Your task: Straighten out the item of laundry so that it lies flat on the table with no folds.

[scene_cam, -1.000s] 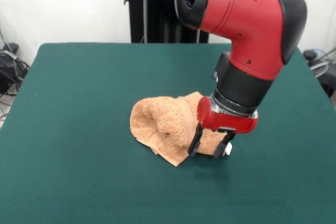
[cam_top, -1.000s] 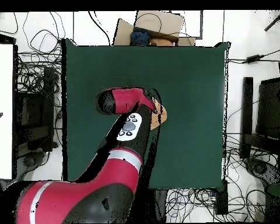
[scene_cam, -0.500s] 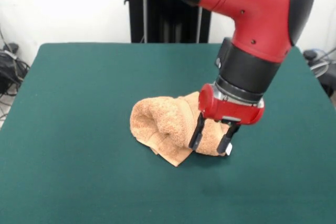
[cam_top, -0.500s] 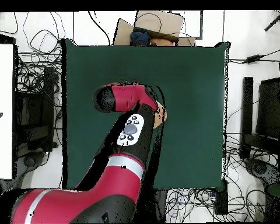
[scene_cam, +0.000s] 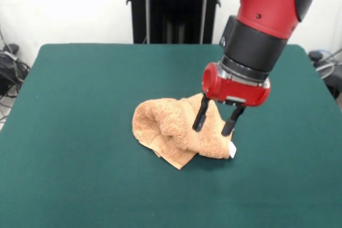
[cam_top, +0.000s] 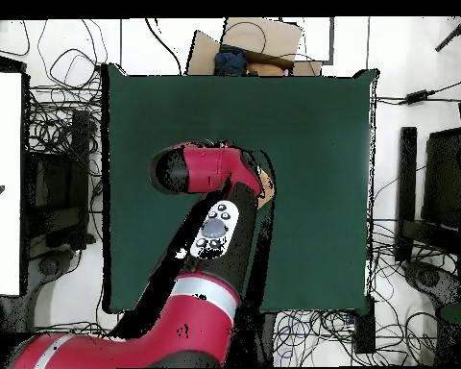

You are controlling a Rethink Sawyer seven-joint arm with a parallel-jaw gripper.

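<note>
The item of laundry (scene_cam: 173, 129), an orange-tan towel, lies bunched in a rumpled heap with folds near the middle of the dark green table (scene_cam: 80, 78). A small white tag (scene_cam: 232, 150) pokes out at its right edge. My gripper (scene_cam: 215, 123) hangs just above the heap's right part, open, its two black fingers (scene_cam: 199, 117) spread with nothing gripped between them. In the overhead view the red arm covers the gripper and most of the towel; only a sliver of the towel (cam_top: 267, 188) shows on the table (cam_top: 321, 125).
Tangled cables (cam_top: 61, 144) lie on the floor around the table. A cardboard box (cam_top: 249, 43) sits beyond one table edge, and a white panel (cam_top: 4, 183) stands at the left of the overhead view.
The gripper has risen from table level beside the towel's right edge to just above the heap. It stays open. The towel's shape has not changed.
</note>
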